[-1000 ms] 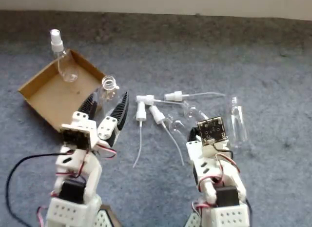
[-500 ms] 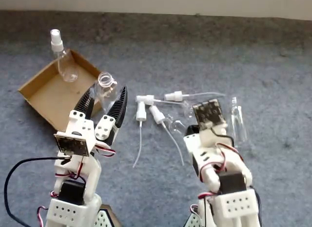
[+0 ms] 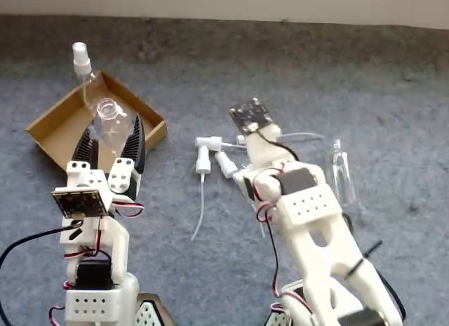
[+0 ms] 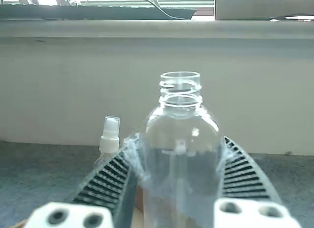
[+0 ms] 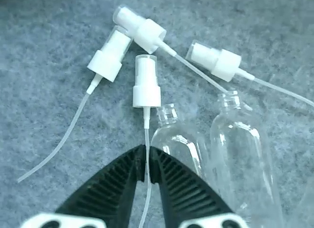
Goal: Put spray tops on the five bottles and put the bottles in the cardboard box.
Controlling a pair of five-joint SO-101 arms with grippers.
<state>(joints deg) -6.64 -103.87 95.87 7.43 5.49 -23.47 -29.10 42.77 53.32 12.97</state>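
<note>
Bottle [image 4: 180, 154] clamped in left gripper [image 3: 112, 126] | spray top tube [image 5: 146, 132] beneath right gripper [image 5: 146, 158]

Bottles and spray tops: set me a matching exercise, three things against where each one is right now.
Things:
1. open bottle
2. capped bottle
3. middle spray top

Places:
a. upright in the cardboard box
b. on the carpet beneath the right gripper
c. held upright in the left gripper

Pairs: 1-c, 2-a, 3-b.
</note>
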